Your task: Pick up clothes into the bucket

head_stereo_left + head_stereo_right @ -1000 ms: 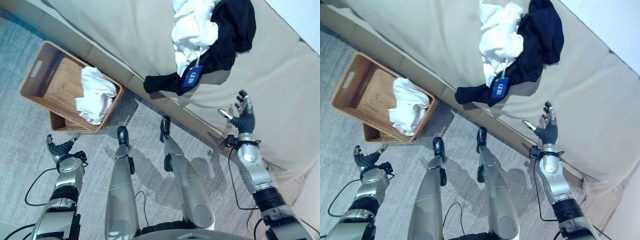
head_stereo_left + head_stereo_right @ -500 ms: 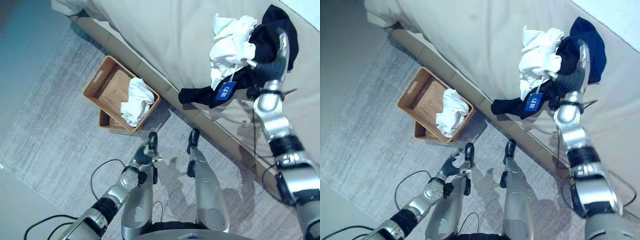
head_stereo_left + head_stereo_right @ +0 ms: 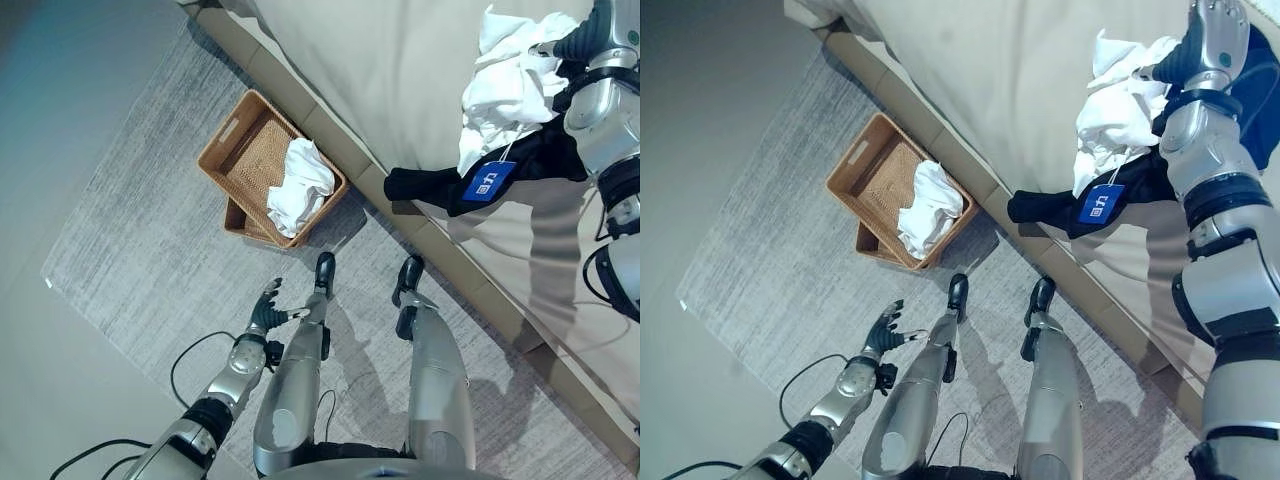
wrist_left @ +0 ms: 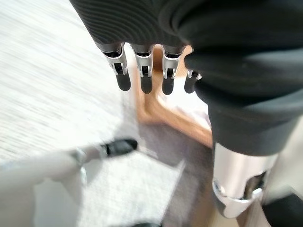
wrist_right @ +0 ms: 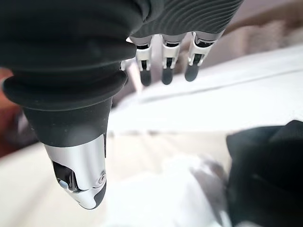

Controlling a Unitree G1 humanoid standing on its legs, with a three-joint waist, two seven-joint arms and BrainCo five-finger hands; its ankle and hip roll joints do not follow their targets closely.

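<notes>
A brown wicker basket point(image 3: 243, 150) stands on the carpet beside the bed, and a white garment point(image 3: 300, 186) lies in its near end. On the bed lies a crumpled white garment point(image 3: 508, 88) on top of a black garment point(image 3: 1065, 212) with a blue tag point(image 3: 484, 185). My right hand point(image 3: 1215, 28) hovers over this pile, its fingers point(image 5: 164, 60) straight and holding nothing; the white cloth point(image 5: 165, 198) and black cloth point(image 5: 265, 175) lie below it. My left hand point(image 3: 265, 308) hangs low over the carpet, open, its fingers point(image 4: 144, 71) pointing toward the basket corner point(image 4: 161, 111).
The beige bed point(image 3: 400, 60) runs across the upper right, its edge dropping to a grey carpet point(image 3: 150, 230). Bare smooth floor point(image 3: 60, 120) lies beyond the carpet on the left. The basket sits close against the bed's side.
The camera has shifted. My right arm has reached from the bed's edge up over the clothes pile. My left hand has swung inward, closer to my left leg.
</notes>
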